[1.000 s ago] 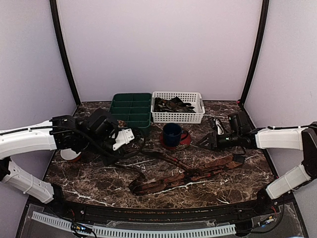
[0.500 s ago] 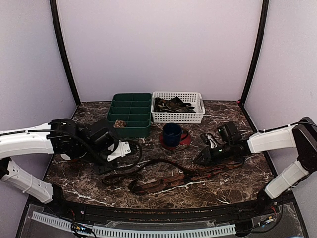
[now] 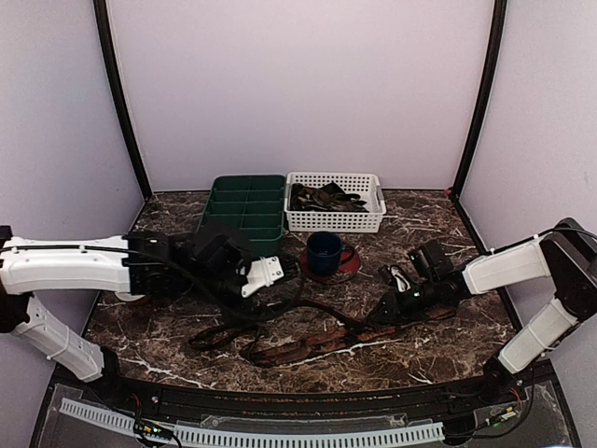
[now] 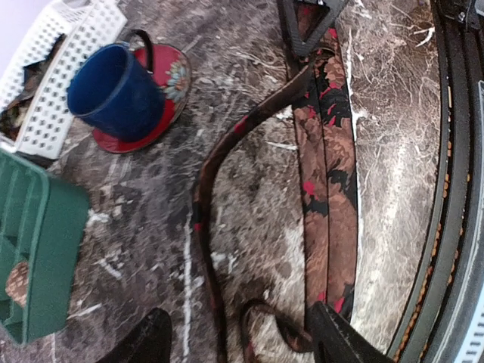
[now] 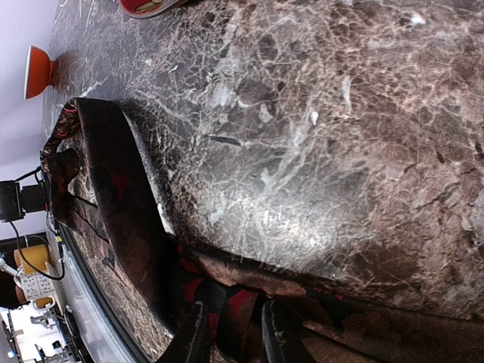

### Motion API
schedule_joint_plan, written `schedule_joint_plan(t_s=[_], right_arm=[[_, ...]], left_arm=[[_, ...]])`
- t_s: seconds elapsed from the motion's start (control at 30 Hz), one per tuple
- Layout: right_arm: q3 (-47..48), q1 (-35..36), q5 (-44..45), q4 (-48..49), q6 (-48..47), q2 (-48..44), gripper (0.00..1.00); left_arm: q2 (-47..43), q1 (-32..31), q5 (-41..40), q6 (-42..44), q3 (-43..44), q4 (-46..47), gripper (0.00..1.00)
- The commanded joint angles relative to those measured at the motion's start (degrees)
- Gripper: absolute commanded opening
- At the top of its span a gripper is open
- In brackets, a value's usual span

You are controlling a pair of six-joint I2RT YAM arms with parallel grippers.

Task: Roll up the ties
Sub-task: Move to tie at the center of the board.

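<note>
One long dark brown tie with red blotches [image 3: 312,343] lies unrolled across the front of the table, folded back on itself. My right gripper [image 3: 387,310] is low at the fold; in the right wrist view the right gripper [image 5: 233,336] is shut on a pinch of the tie's fabric [image 5: 128,219]. My left gripper [image 3: 280,273] hovers over the tie's thin end. The left wrist view shows the left gripper [image 4: 242,344] open, with the thin end [image 4: 265,333] looping loose on the table between the fingers. A rolled tie [image 4: 15,281] sits in the green tray [image 4: 45,234].
A blue mug [image 3: 324,250] stands on a red coaster [image 3: 347,268] behind the tie. The green divided tray [image 3: 247,201] and a white basket [image 3: 373,219] of dark ties are at the back. An orange and white object [image 3: 131,295] lies at the left edge.
The left gripper has opened and let the tie's thin end drop, then swung right. The right gripper has moved toward the front of the table and down and closed on the tie at the fold.
</note>
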Motion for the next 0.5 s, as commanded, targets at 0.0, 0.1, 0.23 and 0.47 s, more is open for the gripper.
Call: schedule_joint_plan(t_s=[0.0, 0.1, 0.23, 0.47], right_arm=[[-2.29, 0.49, 2.78, -3.47, 0.13, 1.72, 0.24], [-1.97, 0.4, 3.72, -3.19, 0.28, 1.69, 0.24], [-1.48, -1.0, 4.32, -3.32, -0.23, 2.56, 0.23], [-1.01, -6.49, 3.64, -5.72, -2.42, 1.1, 0.23]], left_arm=[[14.68, -0.24, 7.32, 0.96, 4.33, 5.33, 0.59], [19.78, -1.17, 8.46, 0.08, 6.29, 8.43, 0.54], [24.67, -2.63, 11.42, -0.81, 6.75, 13.27, 0.47], [33.59, -3.93, 13.31, -1.37, 8.61, 17.5, 0.34]])
